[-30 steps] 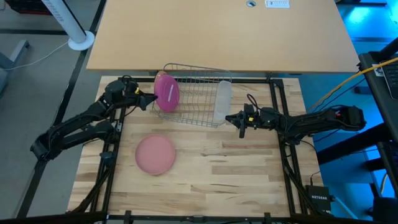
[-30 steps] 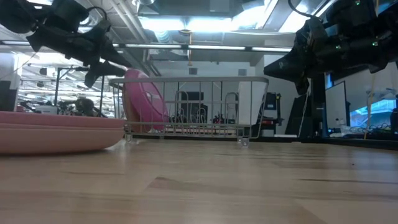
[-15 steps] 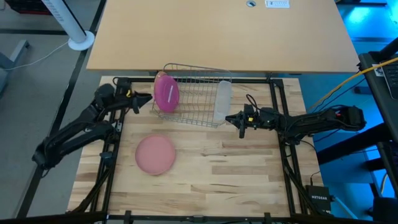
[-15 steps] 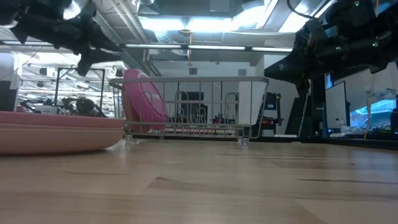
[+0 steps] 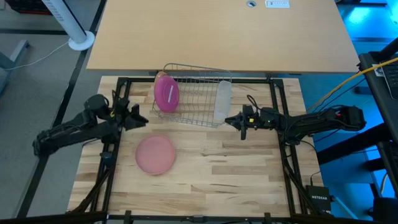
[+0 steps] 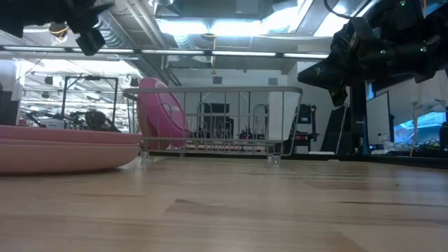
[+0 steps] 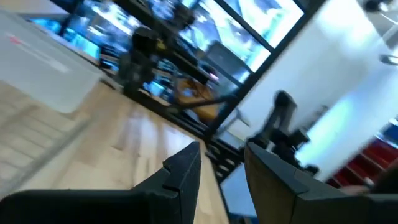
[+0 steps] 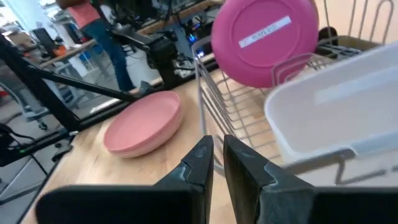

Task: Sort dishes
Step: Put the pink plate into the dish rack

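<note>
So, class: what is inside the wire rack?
In the rack, a magenta plate stands on edge at one end and a translucent tub lies at the other. A tan edge peeks out behind the plate; the rest is covered.

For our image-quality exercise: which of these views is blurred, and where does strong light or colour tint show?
Left wrist view: background smeared, its fingers fairly sharp. Low view: bright ceiling lights, near pink plate out of focus. High view: sharp, with blue glow at the right edge. Right wrist view: magenta plate clear in the rack.
</note>
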`<act>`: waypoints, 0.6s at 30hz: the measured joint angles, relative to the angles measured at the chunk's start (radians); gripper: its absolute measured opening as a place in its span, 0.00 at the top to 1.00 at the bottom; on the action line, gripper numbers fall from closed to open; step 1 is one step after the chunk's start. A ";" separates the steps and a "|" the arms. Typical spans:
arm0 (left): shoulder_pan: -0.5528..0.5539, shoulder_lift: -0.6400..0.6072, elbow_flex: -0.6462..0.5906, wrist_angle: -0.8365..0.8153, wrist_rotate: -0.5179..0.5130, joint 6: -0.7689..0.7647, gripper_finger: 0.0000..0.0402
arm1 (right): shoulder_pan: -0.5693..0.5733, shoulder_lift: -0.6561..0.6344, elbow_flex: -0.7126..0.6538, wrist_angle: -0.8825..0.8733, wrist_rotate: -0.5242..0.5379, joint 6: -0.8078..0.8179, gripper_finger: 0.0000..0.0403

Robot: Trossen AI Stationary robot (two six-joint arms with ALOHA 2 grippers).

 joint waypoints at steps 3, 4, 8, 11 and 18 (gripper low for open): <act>-0.128 0.008 0.000 0.000 -0.108 0.028 0.71 | 0.000 0.000 0.000 0.059 -0.044 -0.001 0.89; -0.171 0.017 0.000 0.000 -0.145 0.044 0.71 | 0.000 0.000 0.000 0.087 -0.062 -0.004 0.89; -0.342 0.090 0.000 0.001 -0.318 0.119 0.74 | 0.000 0.000 0.000 0.192 -0.128 -0.011 0.89; -0.454 0.181 0.000 0.004 -0.452 0.152 0.78 | 0.000 0.000 0.000 0.225 -0.129 -0.011 0.89; -0.630 0.454 0.000 0.178 -0.622 0.124 0.83 | -0.001 0.000 0.000 0.229 -0.120 -0.012 0.89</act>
